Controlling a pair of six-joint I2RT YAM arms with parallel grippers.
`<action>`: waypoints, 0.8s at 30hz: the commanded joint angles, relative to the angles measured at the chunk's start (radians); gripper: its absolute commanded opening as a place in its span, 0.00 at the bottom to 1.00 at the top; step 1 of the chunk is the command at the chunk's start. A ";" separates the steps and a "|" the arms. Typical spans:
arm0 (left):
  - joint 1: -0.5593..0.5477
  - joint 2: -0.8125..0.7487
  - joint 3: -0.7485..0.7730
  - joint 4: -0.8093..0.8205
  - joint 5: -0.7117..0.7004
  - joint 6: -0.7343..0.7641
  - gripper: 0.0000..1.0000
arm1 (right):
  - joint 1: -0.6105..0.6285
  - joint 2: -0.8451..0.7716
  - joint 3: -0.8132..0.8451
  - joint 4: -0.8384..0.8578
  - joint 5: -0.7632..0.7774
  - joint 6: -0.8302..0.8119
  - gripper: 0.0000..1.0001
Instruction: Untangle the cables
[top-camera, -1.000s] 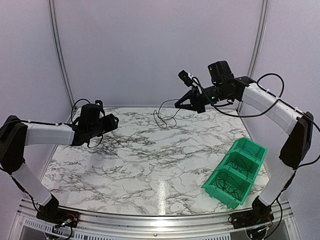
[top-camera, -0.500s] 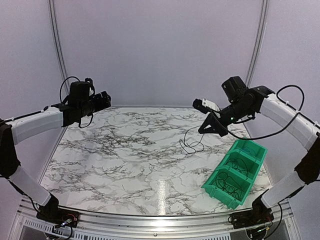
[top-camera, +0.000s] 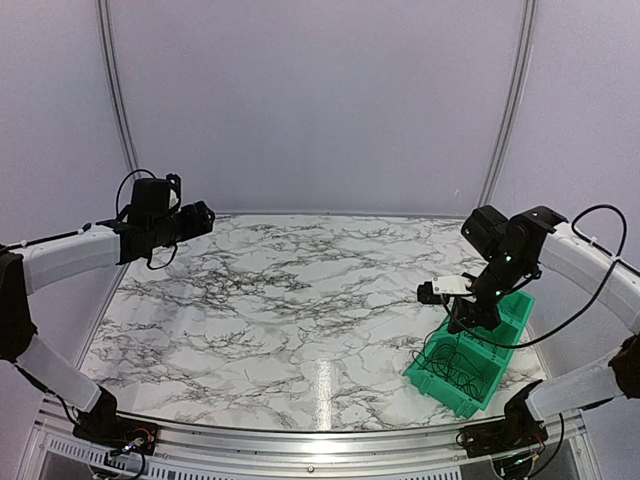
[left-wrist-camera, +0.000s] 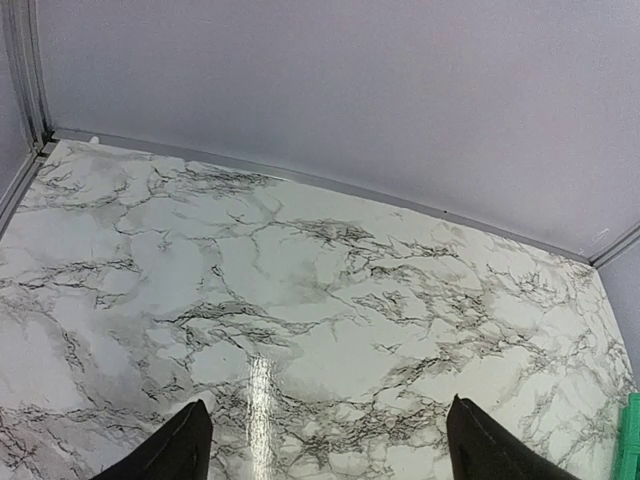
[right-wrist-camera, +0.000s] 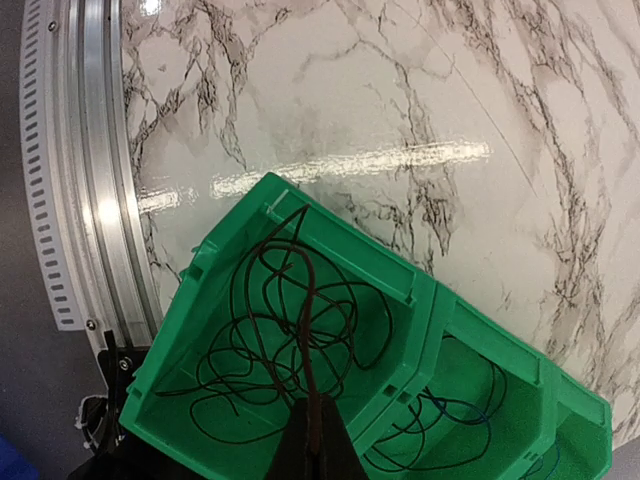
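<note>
My right gripper (top-camera: 468, 312) hangs over the green three-compartment bin (top-camera: 428, 381) at the table's right front. It is shut (right-wrist-camera: 316, 442) on a thin black cable (right-wrist-camera: 311, 320) that loops down into the near compartment, onto several loose black cables (right-wrist-camera: 240, 370). The middle compartment holds thin black and blue cables (right-wrist-camera: 455, 425). The cables also show in the top view (top-camera: 462, 368). My left gripper (top-camera: 203, 216) is held high at the back left. It is open and empty (left-wrist-camera: 328, 428), its dark fingertips (left-wrist-camera: 190, 440) wide apart over bare marble.
The bin's rim (right-wrist-camera: 340, 235) sits close to the table's metal front rail (right-wrist-camera: 75, 200). A white marbled tabletop (top-camera: 290, 310) fills the middle, with grey walls behind and a frame post (top-camera: 505, 110) at the back right.
My right arm swung from the back middle to the right and down over the bin, carrying the dangling cable. My left arm lifted and drew back to the left.
</note>
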 joint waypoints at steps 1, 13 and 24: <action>0.000 -0.026 0.011 0.006 0.056 -0.001 0.84 | -0.011 -0.055 -0.033 -0.055 0.131 -0.040 0.00; 0.000 -0.040 0.009 0.007 0.080 -0.012 0.84 | -0.010 -0.003 -0.169 -0.053 0.152 -0.085 0.00; 0.000 -0.046 0.004 0.007 0.088 -0.021 0.84 | -0.011 0.163 -0.221 0.058 0.184 -0.030 0.00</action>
